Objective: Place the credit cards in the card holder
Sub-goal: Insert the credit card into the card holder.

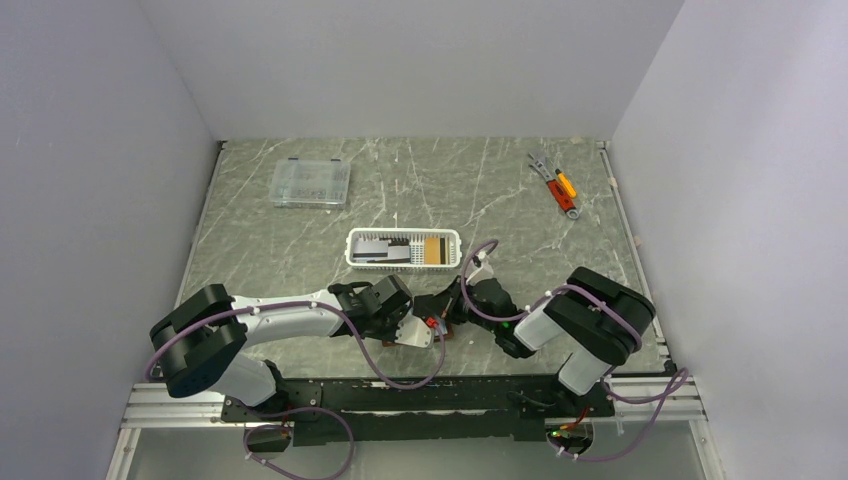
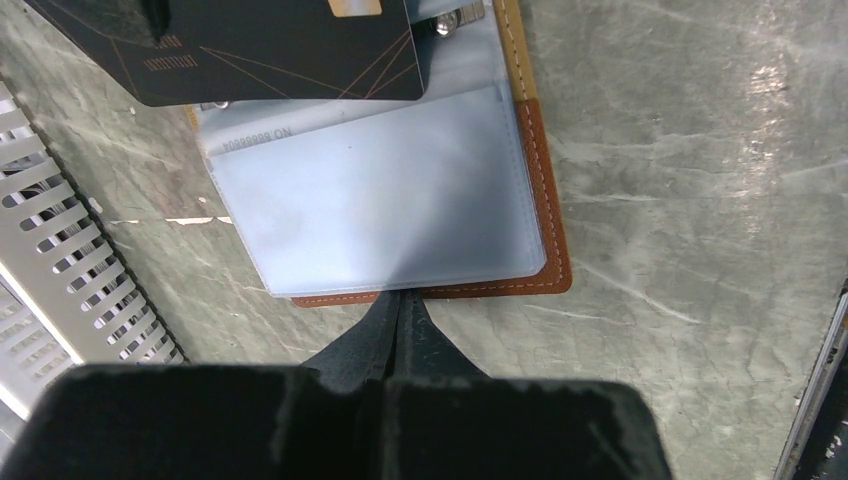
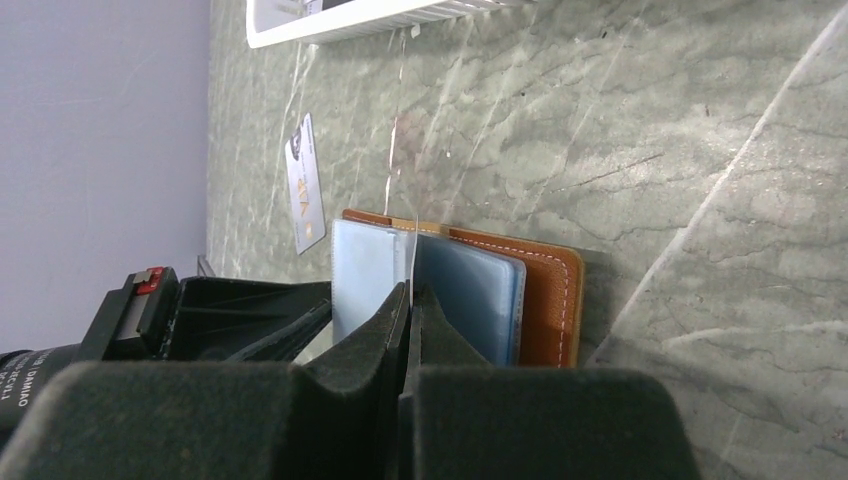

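Card holder (image 2: 380, 200) open on tabletop (image 2: 690, 200), black credit card (image 2: 280, 50) over 12 o'clock edge; left gripper (image 2: 400, 300), right gripper (image 3: 410, 295) pressed together.

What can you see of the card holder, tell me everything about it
The card holder is a small brown leather-looking wallet with pale stitching, lying open on the green marbled table near the white slotted basket. Pale blue translucent sleeves fill its inside, and a metal snap shows at one end. A black card overlaps that end. The left gripper, shut, has its tips at the opposite edge; the right gripper, shut, has its tips over the holder, whether pinching anything is unclear.
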Controlling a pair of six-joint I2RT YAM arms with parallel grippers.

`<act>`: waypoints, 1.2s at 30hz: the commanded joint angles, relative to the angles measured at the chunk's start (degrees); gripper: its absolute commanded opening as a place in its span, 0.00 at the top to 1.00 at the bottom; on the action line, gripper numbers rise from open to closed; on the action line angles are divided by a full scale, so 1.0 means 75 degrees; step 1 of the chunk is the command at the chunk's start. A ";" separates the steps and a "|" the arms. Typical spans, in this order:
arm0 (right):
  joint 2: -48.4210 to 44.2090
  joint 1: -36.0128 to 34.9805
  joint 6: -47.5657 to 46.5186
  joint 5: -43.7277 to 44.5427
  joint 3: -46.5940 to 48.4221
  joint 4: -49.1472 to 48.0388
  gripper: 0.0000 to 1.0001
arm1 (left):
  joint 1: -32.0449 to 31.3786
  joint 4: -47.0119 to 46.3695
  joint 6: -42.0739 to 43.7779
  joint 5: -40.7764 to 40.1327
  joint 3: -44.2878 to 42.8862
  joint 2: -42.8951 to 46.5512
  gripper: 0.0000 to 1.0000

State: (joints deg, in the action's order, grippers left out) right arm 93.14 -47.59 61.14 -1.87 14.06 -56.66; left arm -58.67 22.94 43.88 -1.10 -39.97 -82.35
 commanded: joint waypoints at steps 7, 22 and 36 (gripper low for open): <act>0.0549 -0.0175 0.0308 -0.0241 0.0222 -0.0816 1.00 | -0.0228 0.0693 -0.0226 0.0947 0.0282 -0.0423 1.00; 0.0484 -0.0427 0.0631 -0.0217 0.0124 -0.0712 1.00 | -0.0262 0.0667 -0.0214 0.0947 0.0378 -0.0295 1.00; 0.0380 -0.0609 0.1122 0.0243 -0.0148 -0.0142 1.00 | -0.0306 0.0630 -0.0191 0.0908 0.0425 -0.0164 1.00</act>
State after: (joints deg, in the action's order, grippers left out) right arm 97.25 -51.18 68.95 -2.00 14.17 -59.99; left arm -59.46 22.87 43.92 -1.67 -39.72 -82.21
